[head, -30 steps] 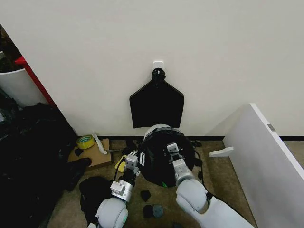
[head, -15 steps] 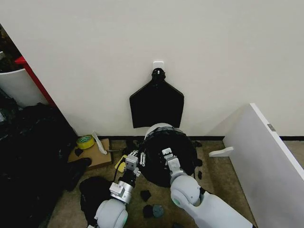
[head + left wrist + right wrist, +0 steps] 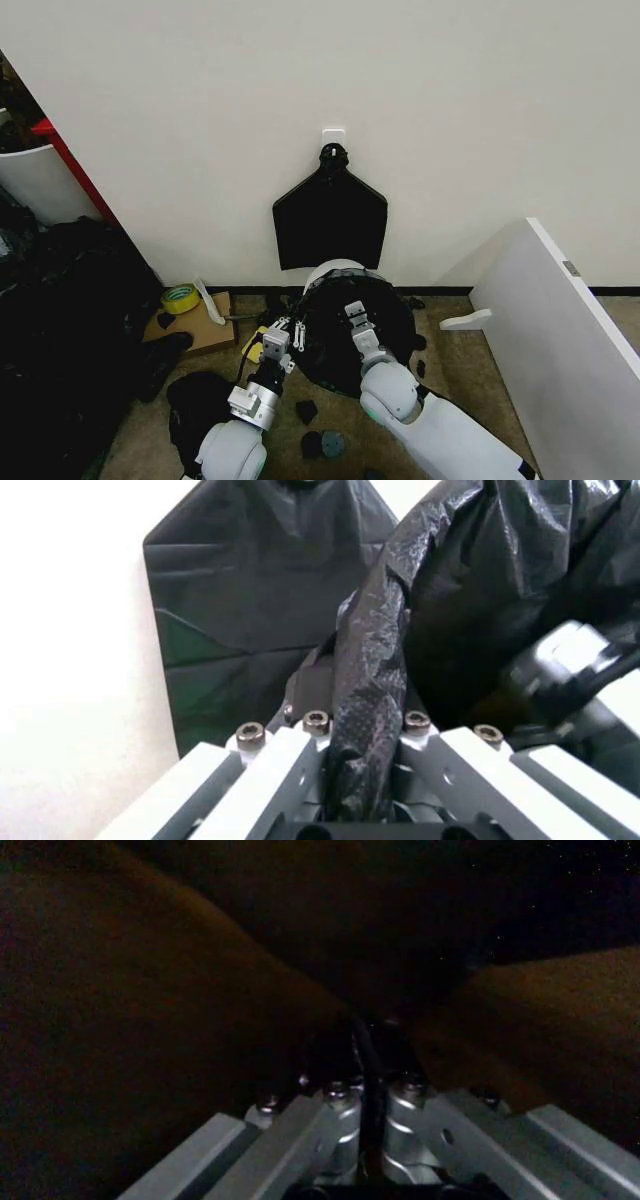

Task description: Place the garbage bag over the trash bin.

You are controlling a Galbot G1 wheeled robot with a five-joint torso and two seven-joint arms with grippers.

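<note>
The trash bin [image 3: 334, 269] stands by the wall, only the far arc of its white rim showing. The glossy black garbage bag [image 3: 385, 322] drapes over the bin and hides its body. My left gripper [image 3: 291, 331] is at the bin's left side. In the left wrist view it [image 3: 365, 721] is shut on a twisted strand of the bag [image 3: 480, 577]. My right gripper [image 3: 353, 312] moves inside the bag over the bin's mouth. In the dark right wrist view it [image 3: 368, 1089] is shut on a thin fold of the bag [image 3: 150, 990].
A flat fan-shaped black sheet [image 3: 330, 220] hangs on the wall behind the bin. A yellow tape roll [image 3: 180, 297] and cardboard [image 3: 203, 329] lie to the left, beside a black pile [image 3: 60, 330]. Small black scraps [image 3: 306, 410] dot the floor. A white board [image 3: 560, 330] leans at right.
My right gripper has shifted slightly left inside the bag. The bag has settled lower, and the green glimpse at the bin's base is now covered. The left gripper has hardly moved.
</note>
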